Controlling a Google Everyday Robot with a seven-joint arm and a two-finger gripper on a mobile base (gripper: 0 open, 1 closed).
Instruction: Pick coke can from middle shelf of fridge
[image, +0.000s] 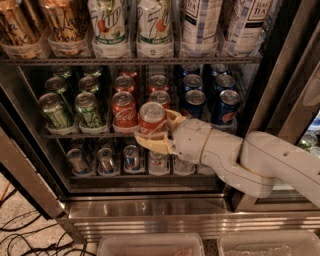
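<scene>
The fridge has a steel frame and a dark inside. Its middle shelf holds rows of green, red and blue cans. My gripper reaches in from the right and is shut on a red coke can. The can is held upright just in front of the shelf's edge, a little out of its row. Yellowish fingers wrap its base and right side. Another coke can stands just left of it, with more red cans behind.
Green cans stand at the left of the shelf, blue Pepsi cans at the right. Tall cans fill the rack above, small cans and bottles the rack below. Two clear bins and cables lie on the floor.
</scene>
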